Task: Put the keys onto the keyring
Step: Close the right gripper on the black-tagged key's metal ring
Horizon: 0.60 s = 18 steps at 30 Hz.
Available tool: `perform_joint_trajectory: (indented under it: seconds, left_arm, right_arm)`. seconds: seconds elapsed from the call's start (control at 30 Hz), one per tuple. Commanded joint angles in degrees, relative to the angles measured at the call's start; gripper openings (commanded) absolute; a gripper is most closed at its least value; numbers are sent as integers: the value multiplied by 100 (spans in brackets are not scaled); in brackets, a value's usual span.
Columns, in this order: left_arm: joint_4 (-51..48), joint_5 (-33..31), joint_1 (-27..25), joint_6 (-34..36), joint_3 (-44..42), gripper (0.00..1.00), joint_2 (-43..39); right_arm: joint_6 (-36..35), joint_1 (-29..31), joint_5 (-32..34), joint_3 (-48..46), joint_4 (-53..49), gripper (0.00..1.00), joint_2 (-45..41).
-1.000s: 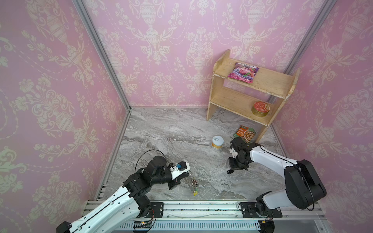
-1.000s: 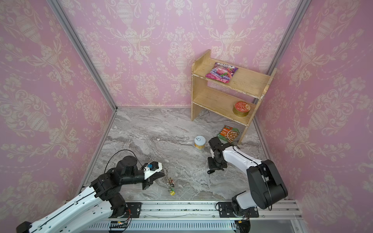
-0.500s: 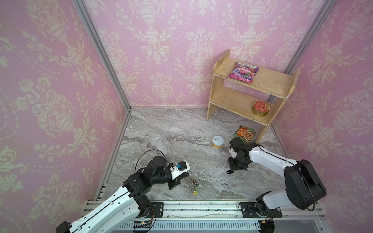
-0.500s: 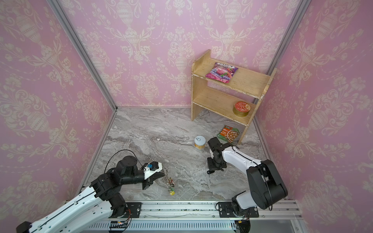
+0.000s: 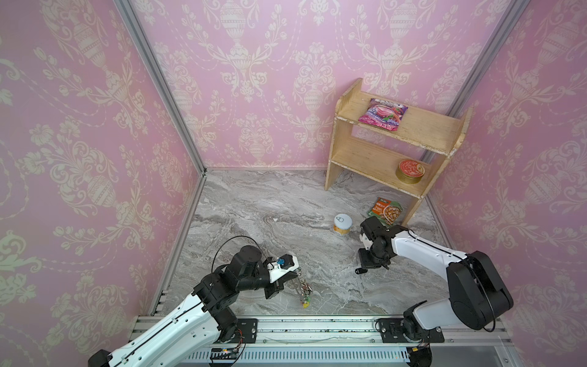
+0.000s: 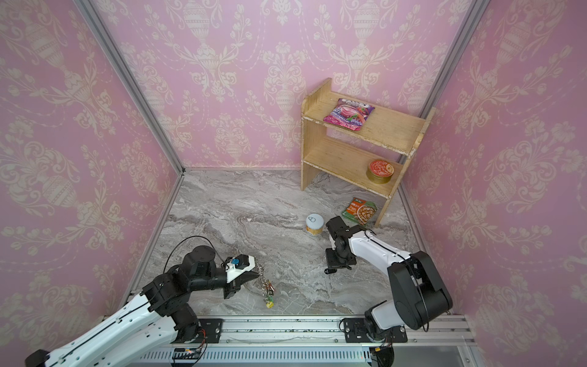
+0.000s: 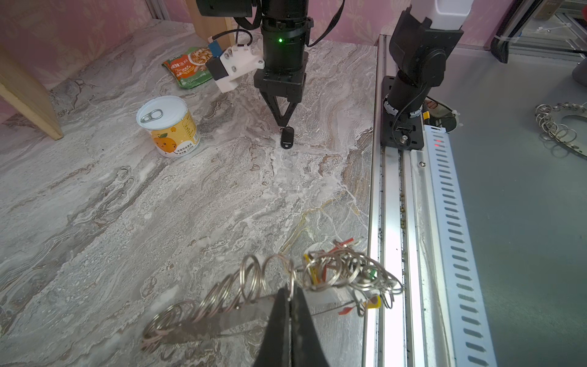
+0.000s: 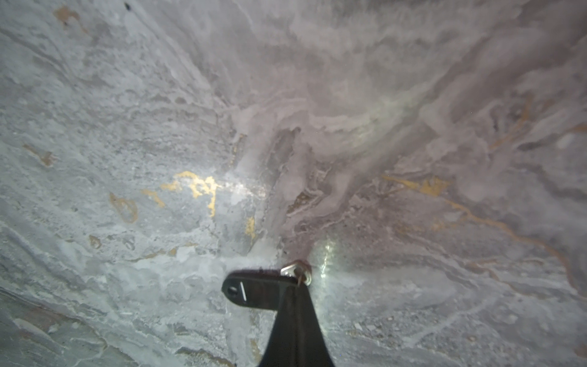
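On the counter, the key lies flat, its metal end pinched by the clenched right claw, seemingly for lifting; the left claw clamps the keyring steady, presenting its loops.

The small black oblong key lies flat on the marbled desk, well apart from the keyring, a flat silvery loop strung with small rings and red, yellow and green tags, lifted at one end, tags trailing down.
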Motion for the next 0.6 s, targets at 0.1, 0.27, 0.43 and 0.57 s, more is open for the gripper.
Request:
perform_joint_trajectory:
  seconds: [0.1,0.27,0.43,0.57]
  left_arm:
    - [83,-70,-38,48,212,0,-124]
    - [75,-77,-37,48,212,0,-138]
    - [84,-77,-42,49,212,0,-127]
    - [84,-78,-38,45,212,0,-125]
  right_arm:
    - [37,126,239,38,-47,0,124]
    - [107,181,396,82,-130,6,221]
    - [147,179,466,47,-135,5,86]
    - [151,176,492,37,-146,0,-15]
